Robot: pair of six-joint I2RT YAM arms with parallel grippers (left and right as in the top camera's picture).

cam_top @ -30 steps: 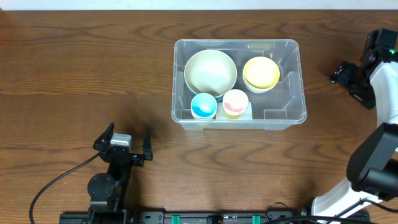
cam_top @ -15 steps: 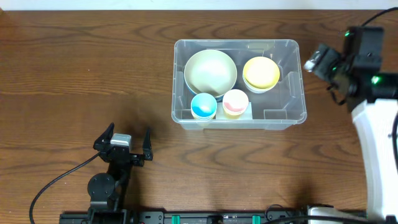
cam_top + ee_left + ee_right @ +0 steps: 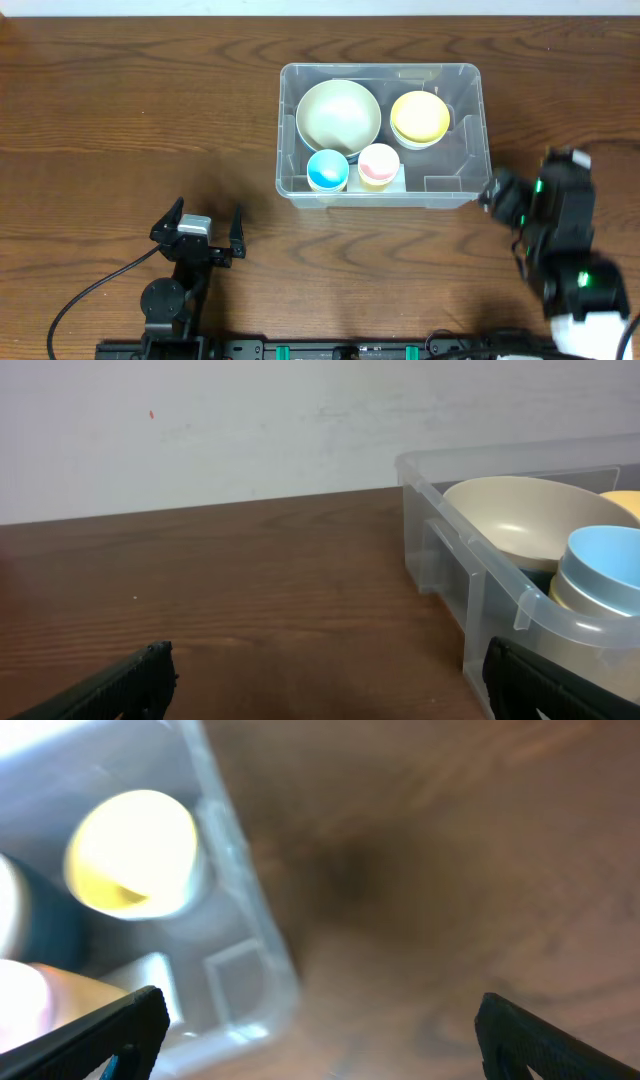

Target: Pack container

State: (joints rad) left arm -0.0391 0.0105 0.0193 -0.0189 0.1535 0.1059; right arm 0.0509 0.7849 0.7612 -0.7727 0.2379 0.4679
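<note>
Just off container corner, right gripper

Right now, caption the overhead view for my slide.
Clear bin packed with cream bowl, yellow bowl, blue cup and pink cup; left pincer and right pincer open.

Even, fairly bright light covers the wooden table, with only a faint, soft shadow just beyond the left gripper. The overhead and left wrist views are sharp. The right wrist view is smeared throughout: the container wall looks hazy and the yellow bowl glows washed out. Overhead, the right arm is slightly blurred
</note>
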